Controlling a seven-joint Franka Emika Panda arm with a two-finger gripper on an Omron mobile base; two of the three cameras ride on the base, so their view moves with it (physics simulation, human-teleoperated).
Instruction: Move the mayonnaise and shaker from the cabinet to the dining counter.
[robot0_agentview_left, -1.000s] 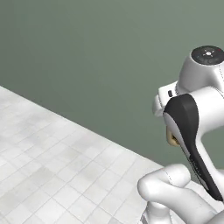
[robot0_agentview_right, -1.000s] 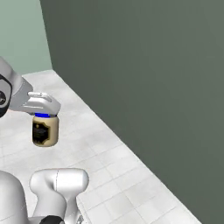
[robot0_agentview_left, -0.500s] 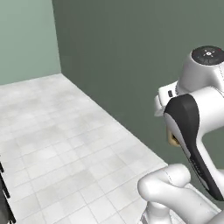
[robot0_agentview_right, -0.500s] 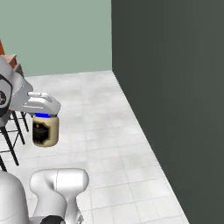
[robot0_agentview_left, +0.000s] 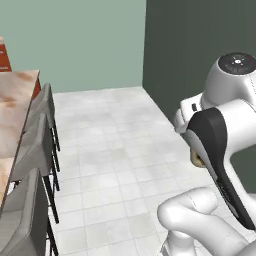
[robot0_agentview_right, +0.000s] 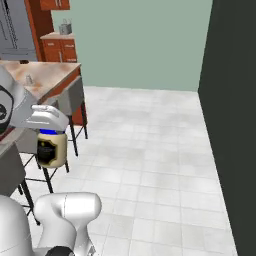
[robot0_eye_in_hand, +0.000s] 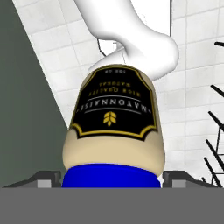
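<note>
Above the white tiled floor (robot0_agentview_right: 160, 150) your fingers (robot0_eye_in_hand: 47, 178) are spread wide and clamped on the blue lid of the squat cream mayonnaise jar with the dark label band (robot0_agentview_right: 51, 148), which hangs in the air beneath the gripper (robot0_agentview_right: 49, 131), off any worktop. Hand view: jar (robot0_eye_in_hand: 114, 127) fills the centre, label upside down. Left of you the beige brown-veined marble worktop (robot0_agentview_right: 47, 75) runs away with grey stools (robot0_agentview_left: 35, 150) lined along its edge. Red-brown low cabinets (robot0_agentview_right: 60, 49) stand far back by the pale green wall (robot0_agentview_right: 140, 40).
</note>
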